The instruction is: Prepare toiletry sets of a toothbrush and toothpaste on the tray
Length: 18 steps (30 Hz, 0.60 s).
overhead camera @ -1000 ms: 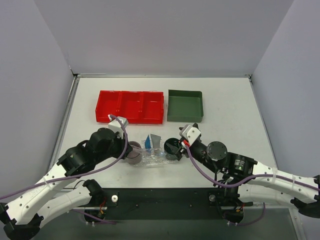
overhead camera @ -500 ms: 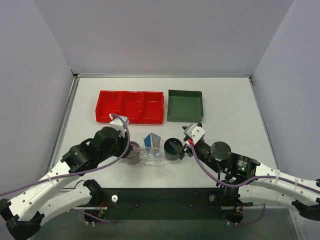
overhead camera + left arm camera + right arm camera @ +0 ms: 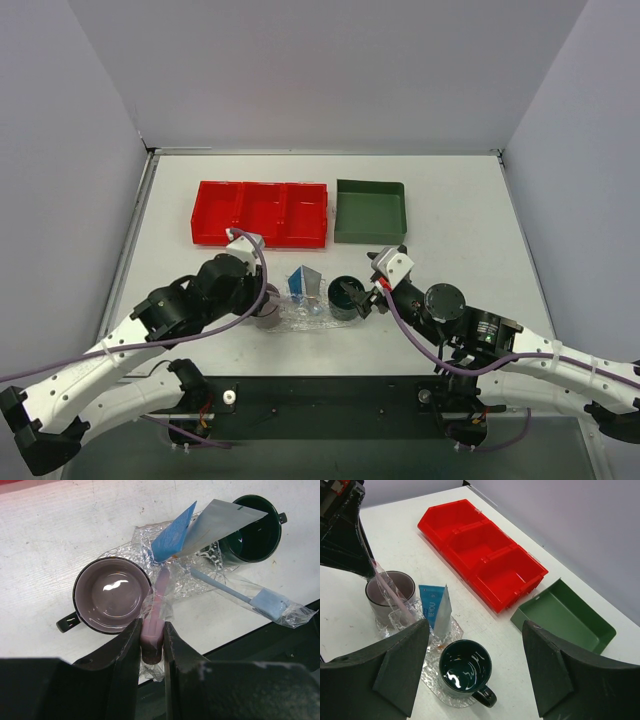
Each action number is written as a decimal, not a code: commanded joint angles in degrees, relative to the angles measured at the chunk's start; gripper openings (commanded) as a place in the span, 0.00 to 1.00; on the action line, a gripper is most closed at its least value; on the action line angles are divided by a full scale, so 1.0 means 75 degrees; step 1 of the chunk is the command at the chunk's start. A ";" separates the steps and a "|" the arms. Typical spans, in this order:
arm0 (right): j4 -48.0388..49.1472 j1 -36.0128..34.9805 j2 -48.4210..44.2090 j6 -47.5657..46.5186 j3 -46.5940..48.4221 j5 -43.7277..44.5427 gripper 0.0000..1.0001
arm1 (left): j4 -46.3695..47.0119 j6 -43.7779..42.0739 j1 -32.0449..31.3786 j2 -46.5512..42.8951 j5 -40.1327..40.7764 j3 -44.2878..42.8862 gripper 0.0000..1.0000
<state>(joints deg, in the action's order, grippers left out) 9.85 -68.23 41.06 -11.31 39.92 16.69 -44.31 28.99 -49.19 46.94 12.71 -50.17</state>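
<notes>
While my left gripper is pinched tight on a pink wrapped piece beside the mauve cup, the right gripper hangs spread wide by the dark green cup. I see the toothbrush lying wrapped at the near edge of the tray. The toothpaste stands cap-down on the tray between the 2 cups. Beyond sit the red bin and the green bin.

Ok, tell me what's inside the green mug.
Nothing. The right wrist view shows the green mug's bare, glossy bottom. In the left wrist view the toothpaste leans across and covers the left part of its opening; the part that shows is empty too.
</notes>
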 commanded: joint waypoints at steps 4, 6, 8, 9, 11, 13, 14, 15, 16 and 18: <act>0.0375 0.0062 -0.0084 0.0125 -0.0038 0.0119 0.70 | 0.0237 0.0154 -0.0226 0.0199 0.0532 -0.0201 0.00; 0.0398 0.0085 -0.0072 0.0125 -0.0038 0.0119 0.70 | 0.0272 0.0189 -0.0238 0.0245 0.0579 -0.0201 0.00; 0.0410 0.0108 -0.0060 0.0125 -0.0038 0.0107 0.70 | 0.0272 0.0212 -0.0250 0.0304 0.0614 -0.0213 0.00; 0.0398 0.0120 -0.0049 0.0125 -0.0049 0.0107 0.70 | 0.0272 0.0224 -0.0250 0.0351 0.0637 -0.0201 0.00; 0.0398 0.0132 -0.0049 0.0137 -0.0061 0.0072 0.70 | 0.0295 0.0247 -0.0297 0.0374 0.0684 -0.0189 0.00; 0.0398 0.0143 -0.0049 0.0149 -0.0061 0.0072 0.70 | 0.0307 0.0294 -0.0297 0.0409 0.0754 -0.0178 0.00; 0.0410 0.0132 -0.0037 0.0149 -0.0061 0.0060 0.70 | 0.0330 0.0306 -0.0309 0.0433 0.0766 -0.0178 0.00; 0.0410 0.0155 -0.0037 0.0149 -0.0050 0.0049 0.70 | 0.0342 0.0341 -0.0309 0.0479 0.0755 -0.0189 0.00; 0.0421 0.0155 -0.0025 0.0160 -0.0061 0.0060 0.70 | 0.0354 0.0353 -0.0309 0.0515 0.0755 -0.0201 0.00; 0.0410 0.0167 -0.0037 0.0172 -0.0073 0.0060 0.70 | 0.0354 0.0388 -0.0344 0.0585 0.0801 -0.0213 0.00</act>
<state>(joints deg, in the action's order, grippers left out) 9.91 -67.42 41.08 -10.90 39.79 16.67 -43.20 31.16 -51.35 50.39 15.92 -50.17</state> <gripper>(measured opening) 0.698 0.303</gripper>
